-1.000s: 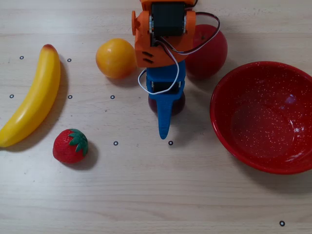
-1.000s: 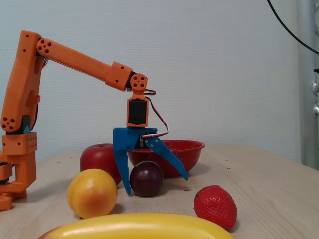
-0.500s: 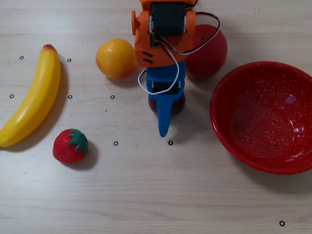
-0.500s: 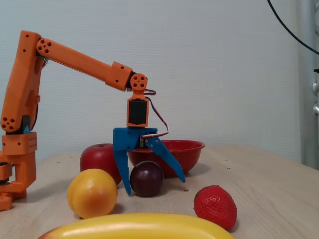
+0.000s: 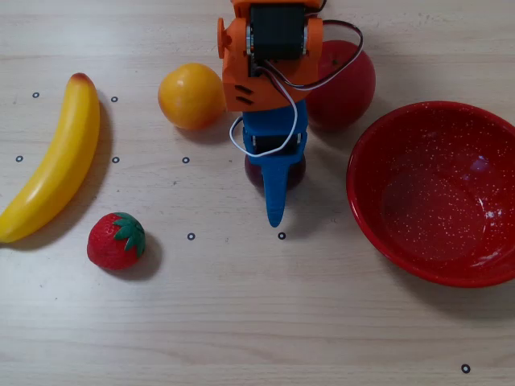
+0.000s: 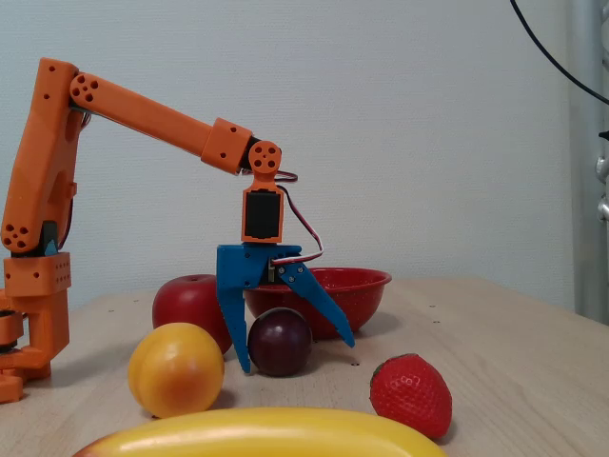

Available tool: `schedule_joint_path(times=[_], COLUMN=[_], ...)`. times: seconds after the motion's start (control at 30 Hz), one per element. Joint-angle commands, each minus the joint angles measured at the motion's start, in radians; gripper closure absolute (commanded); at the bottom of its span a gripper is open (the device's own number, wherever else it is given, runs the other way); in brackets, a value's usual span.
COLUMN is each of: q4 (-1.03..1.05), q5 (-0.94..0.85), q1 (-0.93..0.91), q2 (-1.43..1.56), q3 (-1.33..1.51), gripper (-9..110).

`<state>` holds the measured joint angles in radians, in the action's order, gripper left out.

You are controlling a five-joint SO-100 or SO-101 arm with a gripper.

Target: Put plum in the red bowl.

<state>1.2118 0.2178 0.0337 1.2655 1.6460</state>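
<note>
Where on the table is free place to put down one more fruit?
Free: the wide strip along the bottom edge in the overhead view, below the strawberry and red bowl. Crowded: the top middle, where orange, apple, plum and gripper cluster.

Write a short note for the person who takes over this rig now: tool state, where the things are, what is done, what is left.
Tool: open, lowered around the plum, one finger on each side; in the fixed view the right finger is not yet touching it.
Plum: on the table, not lifted, between the apple and the tool's tip in the overhead view.
Red bowl: empty, to the right of the plum in the overhead view.
Done: approach and straddle.
Left: close, lift, carry to the bowl, release.
</note>
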Motion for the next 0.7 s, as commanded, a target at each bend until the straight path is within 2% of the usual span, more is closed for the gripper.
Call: schedule_joint_path(times=[0.0, 0.33, 0.67], q4=[-0.002, -0.008, -0.015], q5=[0.015, 0.018, 0.025], q1=[-0.017, -0.008, 0.002], q2=[0.055, 0.051, 0.052], q3=[-0.031, -0.031, -0.025], gripper=[56, 63, 80])
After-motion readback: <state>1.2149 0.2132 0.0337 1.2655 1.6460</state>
